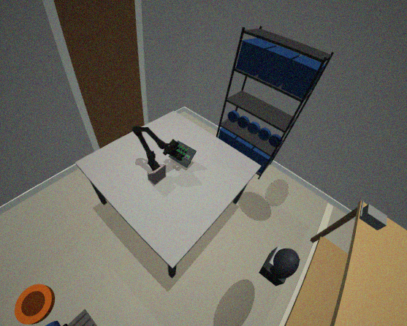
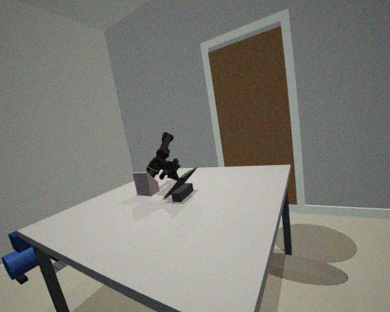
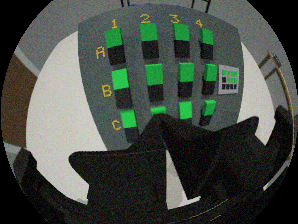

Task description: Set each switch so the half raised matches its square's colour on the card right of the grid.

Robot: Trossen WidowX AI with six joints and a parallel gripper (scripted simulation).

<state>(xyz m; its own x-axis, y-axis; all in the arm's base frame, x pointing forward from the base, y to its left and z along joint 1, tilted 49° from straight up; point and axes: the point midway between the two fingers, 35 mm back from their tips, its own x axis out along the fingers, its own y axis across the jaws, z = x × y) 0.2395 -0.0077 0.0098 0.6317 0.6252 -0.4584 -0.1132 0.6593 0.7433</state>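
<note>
The dark grey switch panel (image 1: 189,159) (image 2: 185,176) (image 3: 93,36) stands tilted on the table, sloping up away from the arm. In the wrist view it shows a grid of green-and-dark rocker switches, with rows A, B, C and columns 1 to 4. The small card (image 3: 228,82) sits at the grid's right edge, level with row B. My gripper (image 1: 169,149) (image 2: 174,171) (image 3: 158,117) is shut and empty. Its tips are at the near row, just below the green half of switch C2 (image 3: 158,111). The fingers hide the lower parts of row C. I cannot tell whether they touch the panel.
The arm's pinkish base block (image 1: 157,174) (image 2: 145,184) stands on the white table (image 1: 191,205) (image 2: 214,238) close behind the panel. A dark block (image 2: 183,192) props the panel. A shelf rack (image 1: 275,99) stands beyond the table.
</note>
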